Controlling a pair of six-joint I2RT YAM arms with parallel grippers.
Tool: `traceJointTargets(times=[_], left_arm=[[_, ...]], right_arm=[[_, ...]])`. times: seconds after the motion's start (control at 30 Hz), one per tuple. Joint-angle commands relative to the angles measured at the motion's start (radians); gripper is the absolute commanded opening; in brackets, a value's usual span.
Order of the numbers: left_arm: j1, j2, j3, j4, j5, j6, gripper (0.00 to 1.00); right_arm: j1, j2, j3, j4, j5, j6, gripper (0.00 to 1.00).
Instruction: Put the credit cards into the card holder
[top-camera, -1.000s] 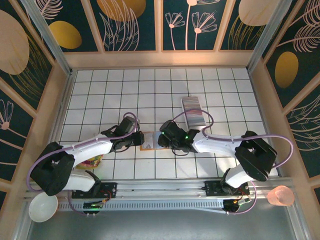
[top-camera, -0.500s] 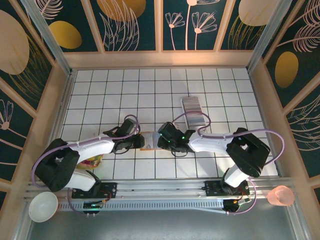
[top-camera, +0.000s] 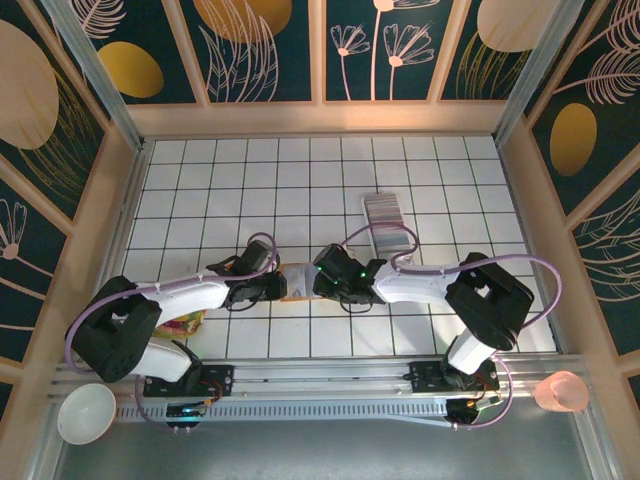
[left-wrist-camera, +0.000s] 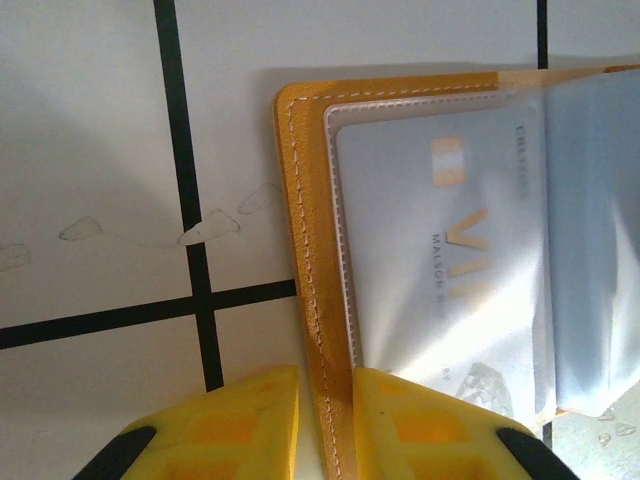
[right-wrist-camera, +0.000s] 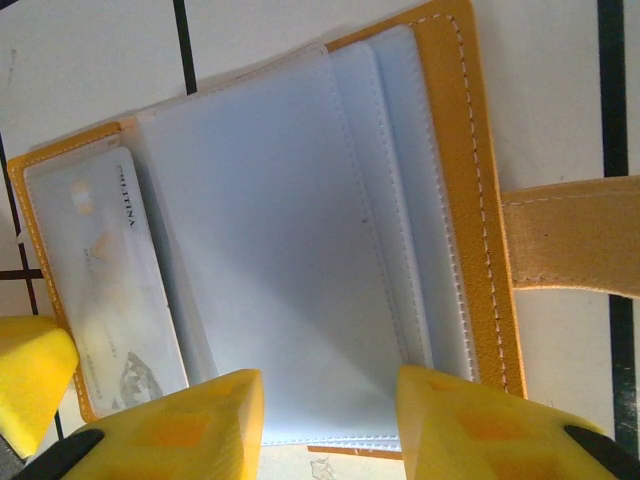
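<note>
Pinching card holder edge: left pincer | right pincer parted, edged downward

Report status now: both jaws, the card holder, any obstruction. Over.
Left gripper astride card holder edge, grip unconfirmed. Right gripper jaws open over clear sleeves. Holder open flat, one credit card sleeved. Clasp strap lies out sideways, off the sleeves.
</note>
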Motion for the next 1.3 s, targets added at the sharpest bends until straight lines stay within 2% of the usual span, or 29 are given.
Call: traceJointTargets(times=[0.0, 0.5, 1.17, 1.27], left_arm=[[-0.004, 0.009, -0.021, -0.001, 0.011, -0.007, 0.20], [-0.004, 0.021, -0.042, 0.048, 0.016, -0.030, 0.15], [-0.004, -0.025, -0.077, 0.066, 0.011, -0.053, 0.12], [-0.004, -0.030, -0.079, 0.071, 0.010, -0.056, 0.12]], right_arm=[[0.004, 0.025, 0.023, 0.003, -0.002, 0.001, 0.40], [-0.002, 0.083, 0.032, 0.066, -0.045, 0.013, 0.41], [0.004, 0.068, 0.023, 0.221, -0.056, 0.060, 0.41], [0.006, 0.069, 0.018, 0.258, -0.096, 0.066, 0.41]])
